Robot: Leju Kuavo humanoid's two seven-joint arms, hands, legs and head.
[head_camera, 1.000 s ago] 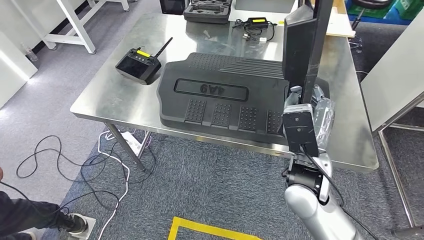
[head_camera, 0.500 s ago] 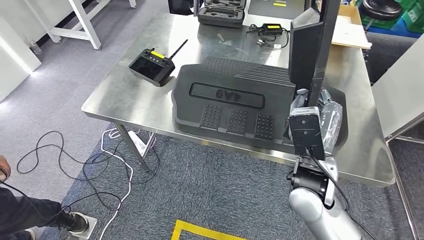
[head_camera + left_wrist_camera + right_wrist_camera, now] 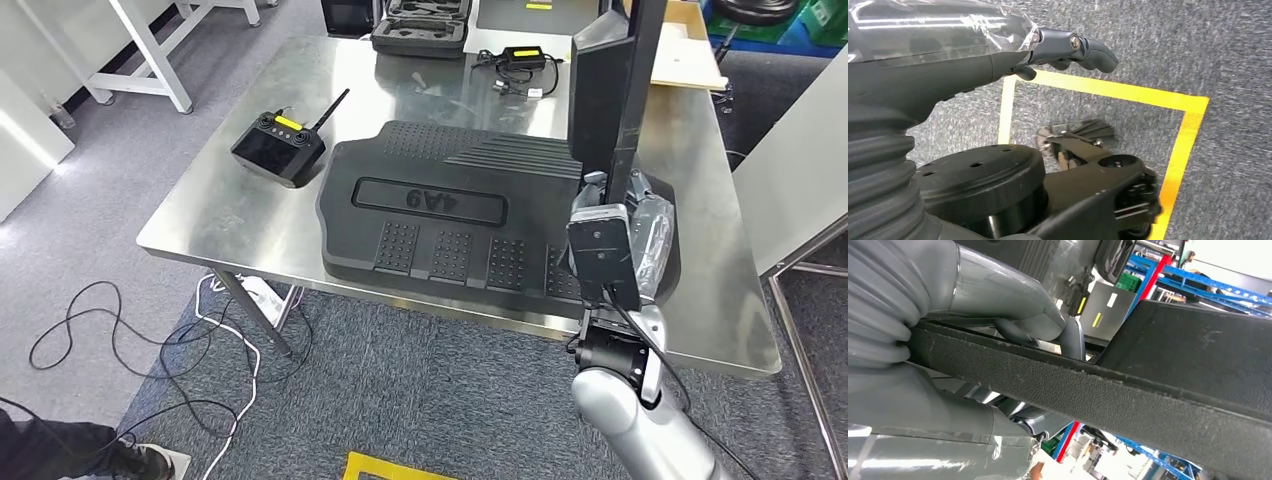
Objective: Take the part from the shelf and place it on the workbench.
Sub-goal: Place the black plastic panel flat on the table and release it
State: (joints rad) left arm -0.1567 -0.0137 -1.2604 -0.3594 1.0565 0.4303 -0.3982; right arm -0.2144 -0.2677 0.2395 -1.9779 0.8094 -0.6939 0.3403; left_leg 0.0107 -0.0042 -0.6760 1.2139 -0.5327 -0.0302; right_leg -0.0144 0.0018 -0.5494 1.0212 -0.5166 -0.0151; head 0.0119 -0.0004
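- Head view: the fingers of the right hand (image 3: pixel 622 205) close on the lower edge of the tall black textured plastic panel (image 3: pixel 610 90), which stands nearly upright above the 3 o'clock side of the shiny steel workbench (image 3: pixel 250 215). The hand wears a clear plastic cover, and the camera box on the wrist hides most of the grip.
- On the bench, near its centre, a wide black moulded plastic mat part (image 3: pixel 450 210) with raised letters lies flat; the held panel rises just short of its 3 o'clock end. A black remote controller with an antenna (image 3: pixel 280 145) sits toward 10 o'clock, and an open black case (image 3: pixel 418 22) at 12 o'clock.
- Left wrist view: the left hand (image 3: pixel 998 42) hangs over grey carpet with yellow floor tape (image 3: pixel 1178 100). Its dark fingers (image 3: pixel 1083 47) stand open, and nothing lies in them.
- Right wrist view: the grey thumb (image 3: pixel 1003 295) presses on one face of the panel's rough thin edge (image 3: pixel 1098 390) and the darker fingers on the opposite face, so the panel is pinched between them.
- Judgement: the panel looks stiff and rather light, but it is long and held from one end, so it may swing or twist. The grainy surface should give friction; a hold closer to its middle would be steadier when lowering it flat.
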